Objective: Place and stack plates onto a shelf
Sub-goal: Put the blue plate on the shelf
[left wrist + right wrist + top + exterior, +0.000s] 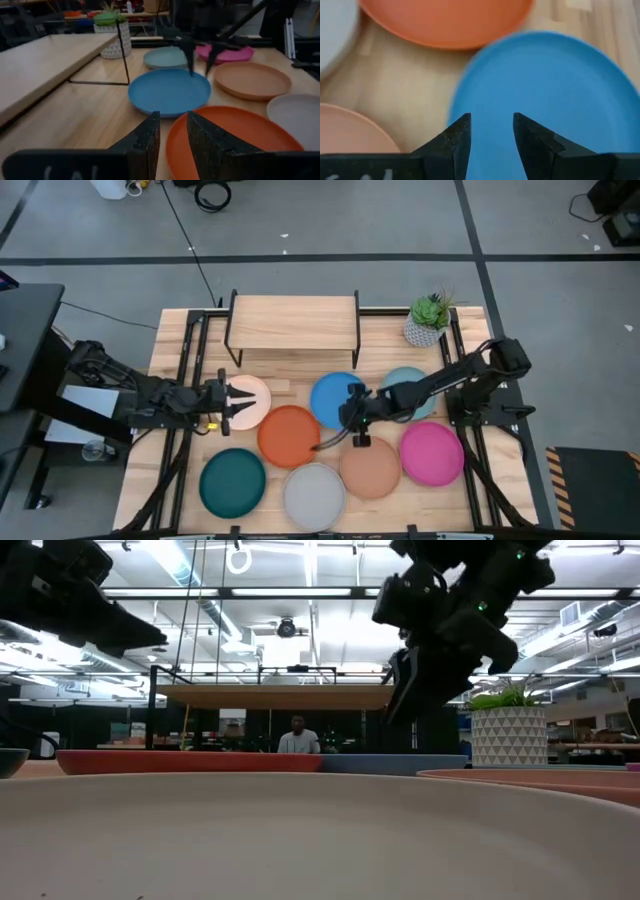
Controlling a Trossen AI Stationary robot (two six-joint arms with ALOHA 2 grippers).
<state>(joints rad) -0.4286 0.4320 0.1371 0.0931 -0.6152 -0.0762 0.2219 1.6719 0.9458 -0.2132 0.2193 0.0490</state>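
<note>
Eight plates lie flat on the slatted table: cream (250, 392), orange (289, 435), blue (333, 397), pale blue (412, 383), magenta (432, 452), salmon (370, 468), grey (314, 495) and dark teal (232, 482). The shelf (292, 321) stands at the far side with its board bare. My right gripper (352, 416) (492, 131) hangs open above the blue plate's (545, 95) near right rim, fingers pointing down, clear of it in the low view (402, 705). My left gripper (243, 403) (173, 134) hovers open above the cream plate, pointing toward the orange plate (235, 135) and the blue plate (170, 91).
A potted plant (428, 320) stands at the shelf's right end, by the far right corner. Black rails (186, 370) run along both table sides. The plates crowd the near half, and bare wood (290, 372) shows between them and the shelf. A person (297, 737) sits beyond the table.
</note>
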